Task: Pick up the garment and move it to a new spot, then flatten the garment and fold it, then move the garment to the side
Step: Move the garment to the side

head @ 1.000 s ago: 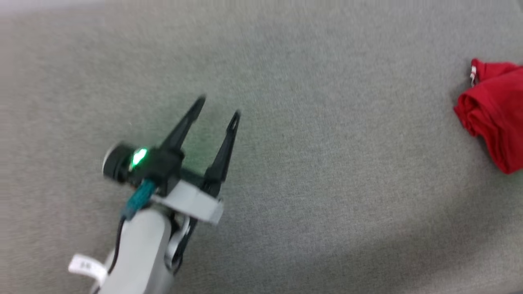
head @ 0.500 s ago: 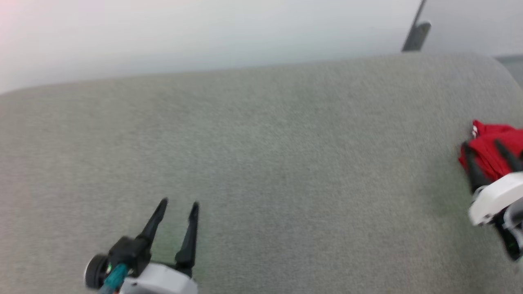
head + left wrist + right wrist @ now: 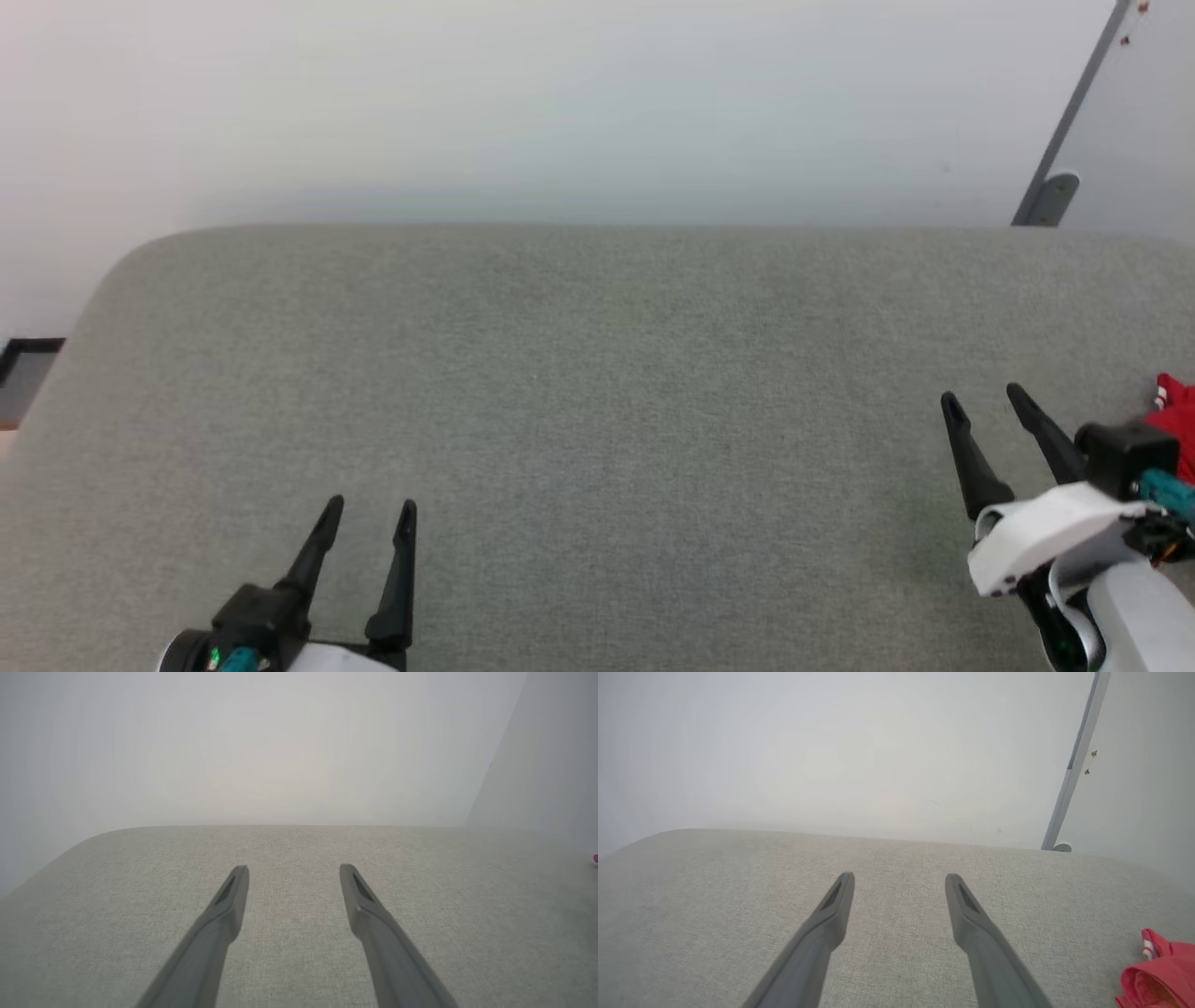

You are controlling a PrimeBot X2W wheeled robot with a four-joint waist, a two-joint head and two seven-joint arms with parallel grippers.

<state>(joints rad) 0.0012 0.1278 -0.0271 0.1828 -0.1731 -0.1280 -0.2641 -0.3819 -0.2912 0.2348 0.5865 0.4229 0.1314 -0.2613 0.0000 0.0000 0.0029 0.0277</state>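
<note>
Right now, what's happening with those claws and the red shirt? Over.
Left gripper open, empty. Right gripper open, empty. Garment folded on grey surface, right of right gripper. Nothing between them.

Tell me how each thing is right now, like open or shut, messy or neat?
Left gripper: open, holding nothing.
Right gripper: open, holding nothing, beside the shirt but apart from it.
Red shirt: folded in a small bundle, lying on the grey cloth top, not held.
</note>
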